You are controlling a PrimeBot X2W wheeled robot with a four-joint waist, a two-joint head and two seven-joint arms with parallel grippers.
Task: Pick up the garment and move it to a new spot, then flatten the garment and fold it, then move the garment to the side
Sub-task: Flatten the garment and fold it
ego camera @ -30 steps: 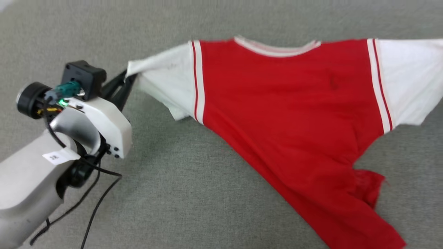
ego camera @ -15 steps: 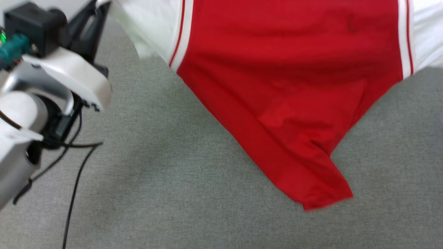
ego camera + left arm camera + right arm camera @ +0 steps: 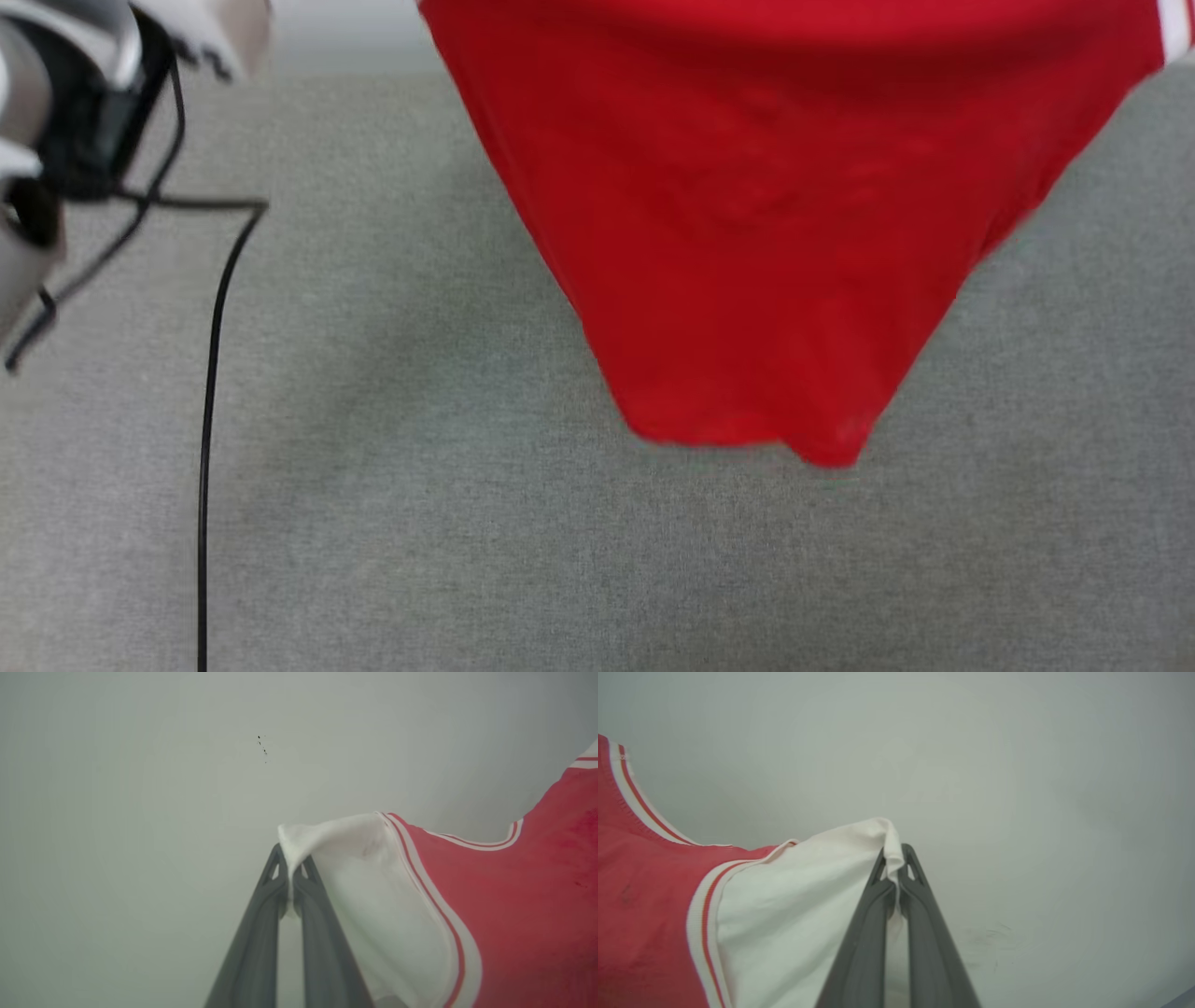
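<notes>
The shirt (image 3: 766,233) hangs in the air in front of us, strung between both grippers, with its red body dropping over the gray cloth surface (image 3: 420,523). We judge it light, soft and limp. It sags between the two holds and narrows toward the hem, so it will likely swing and crease wherever nothing supports it. It does not look fragile, but a pinch on a thin edge could slip out under a hard pull. The sleeve tips seem good places to hold it, since they spread it wide.

The neckline is up and the hem points down. The widest span runs sleeve to sleeve, across us from left to right, while the body's length runs top to bottom. We cannot tell whether the hem clears the surface.

The left gripper (image 3: 289,879) is clamped on the tip of the left-side sleeve (image 3: 359,896). The right gripper (image 3: 896,879) pinches the right-side sleeve (image 3: 798,905) the same way. A pale wall (image 3: 140,812) stands behind both. In the head view, the left arm (image 3: 65,112) sits in the upper left corner and a black cable (image 3: 207,439) trails down from it.
</notes>
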